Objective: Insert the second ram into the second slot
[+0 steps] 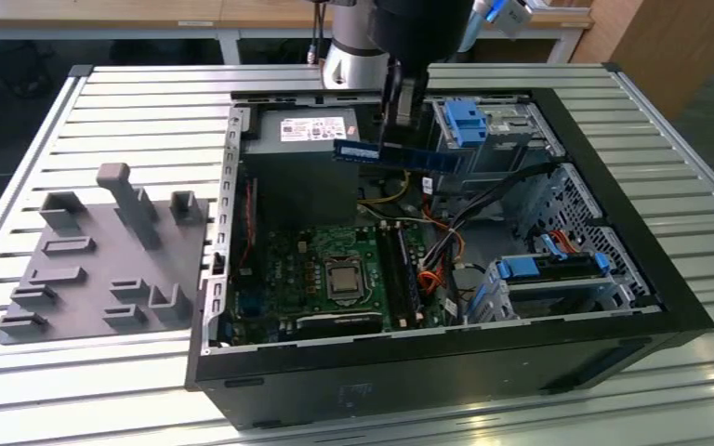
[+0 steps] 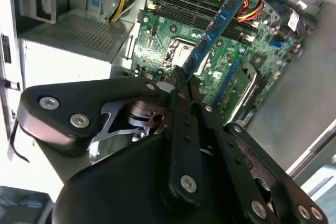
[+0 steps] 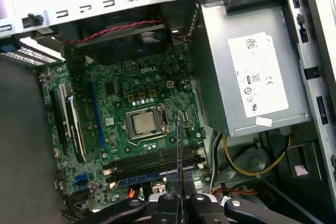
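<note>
One blue memory stick (image 1: 401, 155) hangs clear above the open computer case (image 1: 654, 279), pinched from above between the closed-in fingers of the tool (image 1: 397, 145). In the exterior view it lies roughly level, just beside the grey power supply (image 1: 301, 139) and well apart from the memory slots (image 1: 397, 269) on the green board (image 1: 320, 279). The case stands on a slatted worktop (image 1: 146, 102), with a grey holder block (image 1: 97, 265) toward the exterior view's left.
</note>
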`<action>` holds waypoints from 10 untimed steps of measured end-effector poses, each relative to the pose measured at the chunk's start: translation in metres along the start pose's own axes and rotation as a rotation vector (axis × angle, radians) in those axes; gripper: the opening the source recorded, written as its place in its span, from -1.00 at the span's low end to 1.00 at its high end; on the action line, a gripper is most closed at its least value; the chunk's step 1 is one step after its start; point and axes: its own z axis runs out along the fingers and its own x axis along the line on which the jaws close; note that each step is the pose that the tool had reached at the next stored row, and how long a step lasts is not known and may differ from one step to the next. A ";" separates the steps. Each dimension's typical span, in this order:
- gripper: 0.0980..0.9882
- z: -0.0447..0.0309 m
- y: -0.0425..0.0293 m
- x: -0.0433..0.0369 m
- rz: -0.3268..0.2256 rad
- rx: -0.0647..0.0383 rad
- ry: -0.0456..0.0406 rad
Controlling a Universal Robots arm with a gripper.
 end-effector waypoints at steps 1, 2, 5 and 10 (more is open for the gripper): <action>-0.91 0.0004 0.0000 0.0000 0.018 0.000 -0.0007; -0.91 0.0007 -0.0001 0.0000 0.036 0.000 -0.0013; -0.91 0.0017 -0.0001 0.0000 0.091 0.000 -0.0034; -0.91 0.0035 -0.0002 0.0000 0.181 0.000 -0.0067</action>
